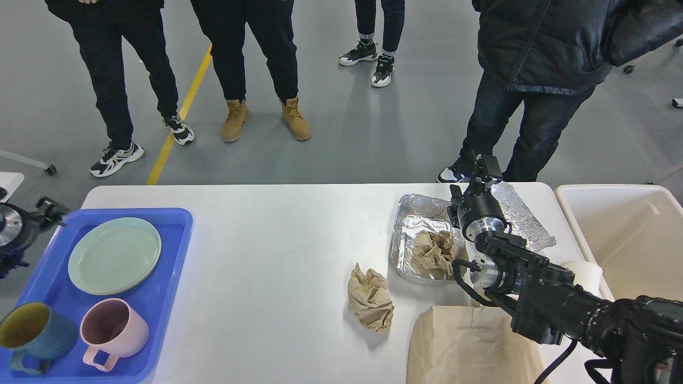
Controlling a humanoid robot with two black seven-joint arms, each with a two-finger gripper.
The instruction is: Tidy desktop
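The white desktop (267,240) fills the lower half of the head view. At its right, a foil tray (408,216) holds a crumpled brown paper wad (435,250). A second paper wad (370,298) lies on the bare top, and a flat brown paper bag (469,346) lies at the front. My right gripper (483,166) hovers at the foil tray's far right corner beside a foil sheet (523,216); its dark fingers cannot be told apart. At the left edge, beside the blue tray (179,224), my left gripper (50,209) holds nothing that I can see.
The blue tray holds stacked green plates (114,255), a pink mug (112,333) and a teal mug (32,336). A cream bin (629,234) stands off the table's right end, with a white roll (587,273) beside it. Several people stand behind the far edge.
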